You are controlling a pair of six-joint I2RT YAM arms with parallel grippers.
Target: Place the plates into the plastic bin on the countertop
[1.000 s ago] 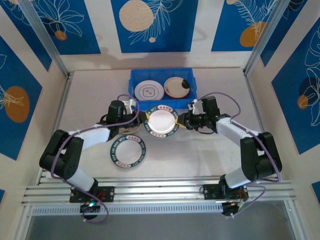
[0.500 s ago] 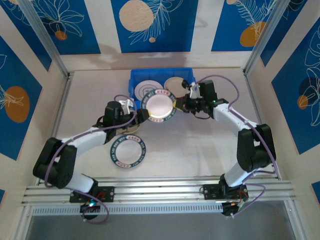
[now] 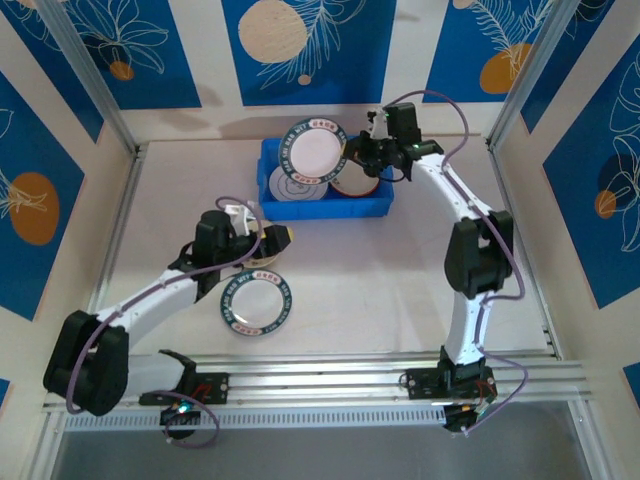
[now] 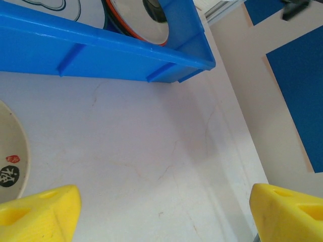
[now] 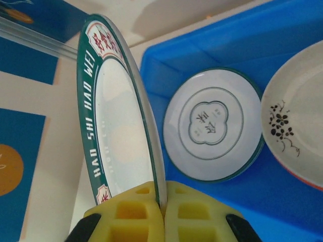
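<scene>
plates: two flat on the pale beige countertop [image 3: 400,290], one pinched at a tilt over the rectangular bright blue plastic bin [image 3: 350,209]
left gripper [image 3: 278,239] gapes wide and empty just beside a round cream plate [image 4: 9,166], near a white round plate with dark green lettered rim [image 3: 256,301]. right gripper [image 5: 164,201] clamps a matching green-rimmed plate [image 5: 118,126] by its edge; that thin hold may slip, chipping the white plate [image 5: 212,123] lying in the bin. the right wrist view shows the pinch; overhead, the cream plate seems half hidden.
</scene>
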